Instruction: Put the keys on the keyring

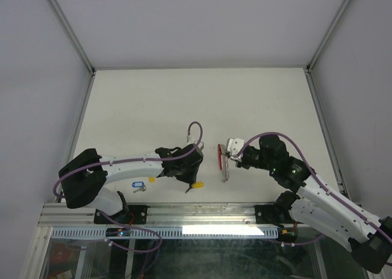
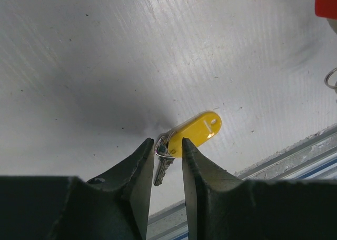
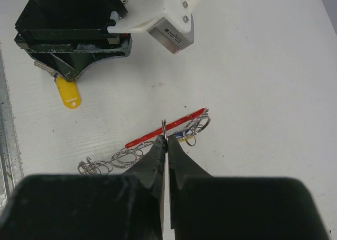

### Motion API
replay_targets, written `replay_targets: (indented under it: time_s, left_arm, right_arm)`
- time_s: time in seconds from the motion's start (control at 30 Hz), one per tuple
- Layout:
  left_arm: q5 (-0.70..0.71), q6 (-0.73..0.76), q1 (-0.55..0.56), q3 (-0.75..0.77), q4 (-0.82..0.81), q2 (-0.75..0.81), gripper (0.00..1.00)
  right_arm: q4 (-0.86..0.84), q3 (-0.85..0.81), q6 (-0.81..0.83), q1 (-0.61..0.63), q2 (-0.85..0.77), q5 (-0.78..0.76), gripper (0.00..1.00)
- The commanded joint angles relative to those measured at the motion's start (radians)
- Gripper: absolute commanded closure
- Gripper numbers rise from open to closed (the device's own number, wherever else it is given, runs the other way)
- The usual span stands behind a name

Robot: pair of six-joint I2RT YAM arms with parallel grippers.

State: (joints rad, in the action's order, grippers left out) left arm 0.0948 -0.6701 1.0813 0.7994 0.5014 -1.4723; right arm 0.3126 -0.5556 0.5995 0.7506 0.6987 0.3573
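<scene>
A white table (image 1: 184, 101) sits inside grey walls (image 1: 202, 22), an aluminium rail (image 1: 202, 213) along its near edge.

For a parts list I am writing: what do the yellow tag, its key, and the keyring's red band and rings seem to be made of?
The yellow tag: probably plastic, smooth and glossy, with a bright highlight. The key: metal, silvery grey with a dull sheen. The red band: likely plastic, even matte red. The rings: thin silvery metal wire, glinting coils.

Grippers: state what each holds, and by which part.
Right gripper pinches the keyring by a metal ring beside its red band. Left gripper straddles the yellow-tagged key at its ring end; a firm grip cannot be told.
</scene>
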Motion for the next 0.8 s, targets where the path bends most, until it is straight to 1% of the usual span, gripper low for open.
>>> replay_targets:
  time_s: [0.0,0.53,0.6,0.7,0.77]
  left_arm:
    - [-0.033,-0.01,0.012,0.019,-0.031,-0.007,0.74]
    - [-0.04,-0.002,0.021,0.016,-0.031,-0.039,0.86]
    - [-0.038,-0.002,0.021,0.015,-0.03,-0.039,0.9]
    - [-0.038,0.001,0.021,0.015,-0.031,-0.038,1.0]
    - [-0.037,0.003,0.022,0.015,-0.031,-0.036,1.0]
  right_arm:
    - [-0.04,-0.058,-0.019,0.0,-0.001,0.021,1.0]
    - [-0.034,-0.056,-0.026,0.0,-0.005,0.024,1.0]
    - [-0.033,-0.057,-0.025,0.0,-0.005,0.024,1.0]
    - [-0.033,-0.056,-0.026,-0.001,-0.007,0.023,1.0]
    - [-0.034,-0.058,-0.026,0.0,-0.008,0.022,1.0]
